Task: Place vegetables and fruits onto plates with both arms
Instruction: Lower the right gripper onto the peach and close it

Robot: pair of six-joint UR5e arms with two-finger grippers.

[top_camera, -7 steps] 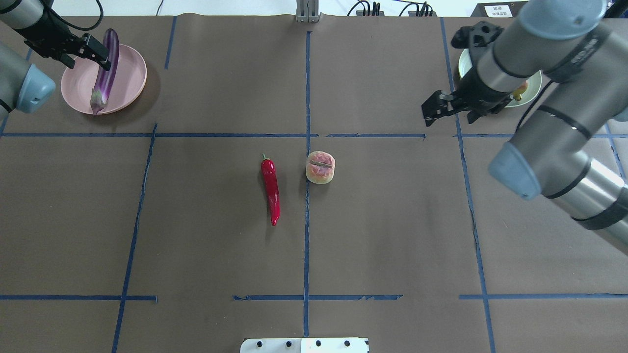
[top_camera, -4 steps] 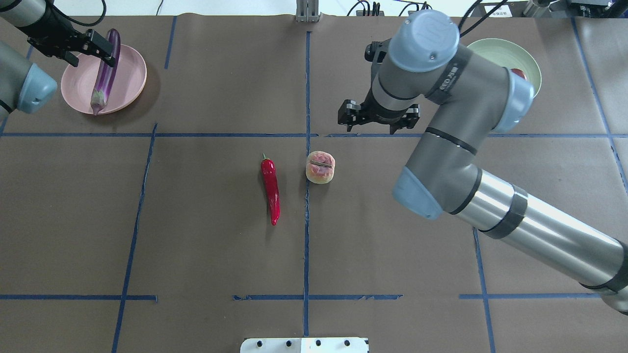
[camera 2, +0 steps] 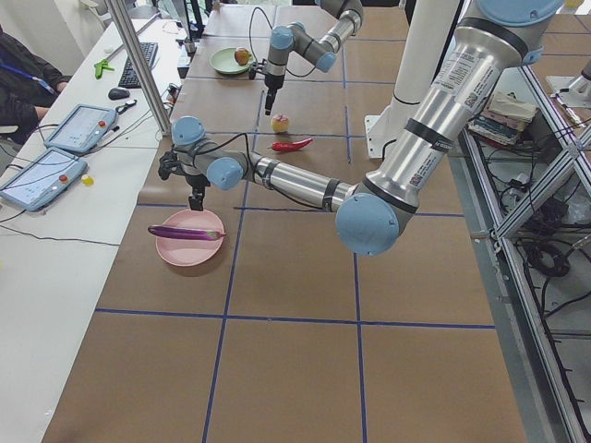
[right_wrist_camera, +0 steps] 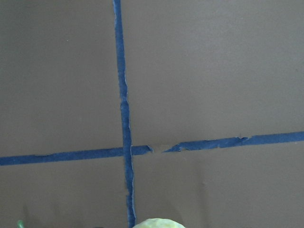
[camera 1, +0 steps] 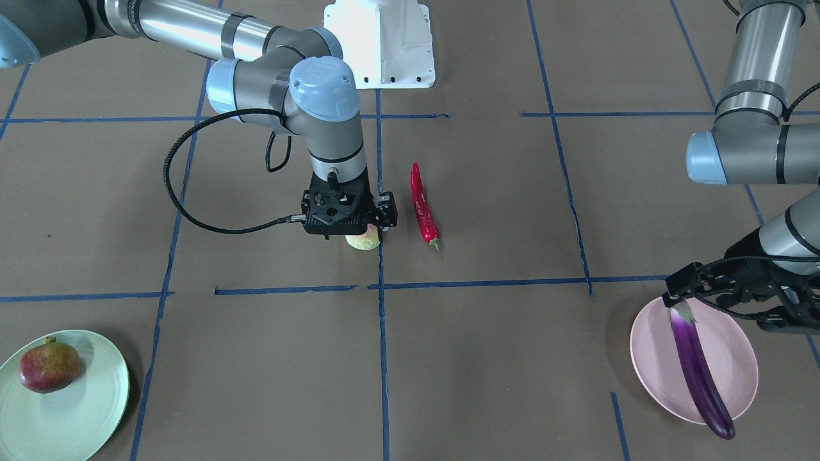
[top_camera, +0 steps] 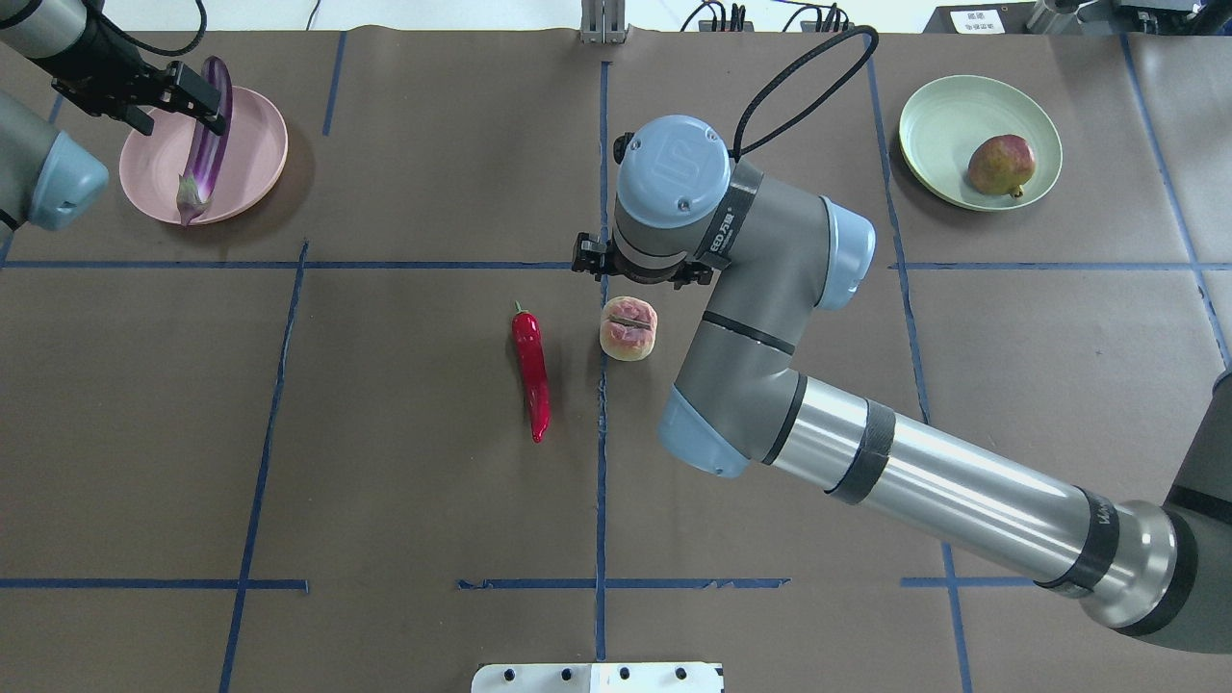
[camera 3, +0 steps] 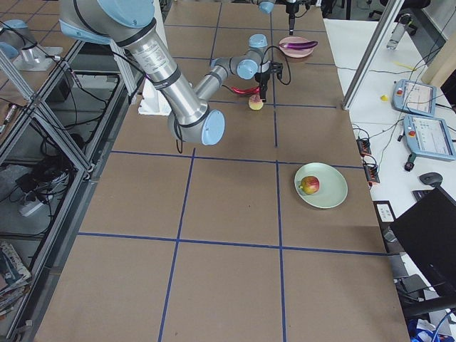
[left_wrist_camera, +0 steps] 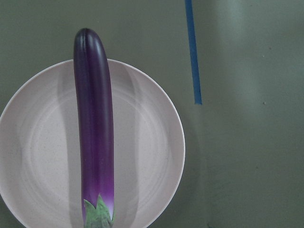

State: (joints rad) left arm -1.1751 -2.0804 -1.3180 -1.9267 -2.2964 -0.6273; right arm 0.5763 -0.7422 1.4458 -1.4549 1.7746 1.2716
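Far left of the peach (top_camera: 628, 328), the eggplant (top_camera: 205, 140) is lying on the pink plate (top_camera: 260, 164). Your left gripper (top_camera: 171, 101) is hovering there spread-jawed, apparently done. The chili (top_camera: 530, 371) is lying just left of the peach. Your right gripper (camera 1: 349, 224) is hanging over the peach, jaws apart, probably to take it. Far right, the pomegranate (top_camera: 1001, 165) is sitting on the green plate (top_camera: 938, 125).

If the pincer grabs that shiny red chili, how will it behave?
The red chili looks glossy, so it may slip in a grip. It is long, thin and slightly curved, lying flat on the table, so a nudge would probably spin or roll it. Being so slim, it is likely light.
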